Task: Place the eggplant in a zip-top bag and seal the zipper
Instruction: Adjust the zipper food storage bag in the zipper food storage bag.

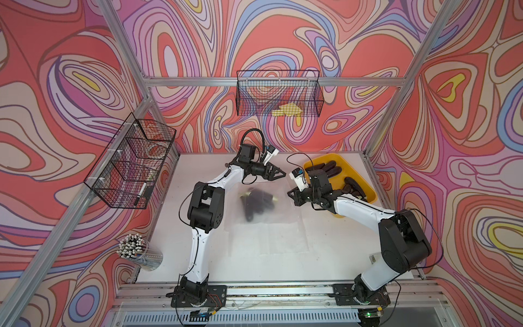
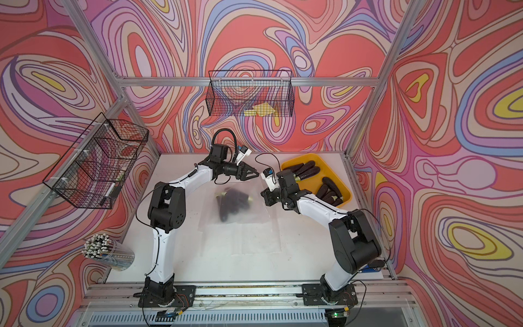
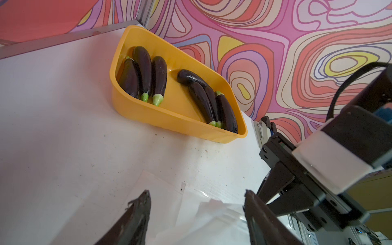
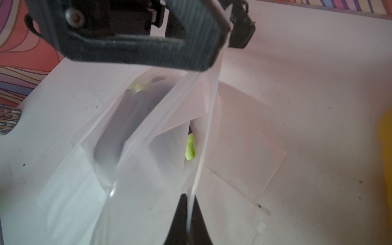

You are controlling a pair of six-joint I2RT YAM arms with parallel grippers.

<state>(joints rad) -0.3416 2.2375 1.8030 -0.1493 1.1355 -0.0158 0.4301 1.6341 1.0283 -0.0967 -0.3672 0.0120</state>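
Observation:
A clear zip-top bag (image 1: 266, 215) lies mid-table with several dark eggplants (image 1: 254, 202) inside. My right gripper (image 4: 189, 197) is shut on the bag's zipper edge (image 4: 206, 135), which runs taut up from its jaws. In both top views the right gripper (image 2: 263, 196) sits at the bag's right corner. My left gripper (image 3: 196, 193) is open, with the bag's raised mouth (image 3: 214, 210) between its fingers (image 3: 142, 203); it hovers at the bag's far edge (image 1: 283, 173). A green stem (image 4: 190, 148) and a dark eggplant body (image 4: 131, 118) show through the plastic.
A yellow tray (image 1: 368, 185) at the back right holds several more eggplants (image 3: 146, 70). Flat spare bags (image 1: 285, 240) lie under and in front of the bag. A cup of pencils (image 1: 140, 253) stands front left. Wire baskets (image 1: 133, 164) hang on the walls.

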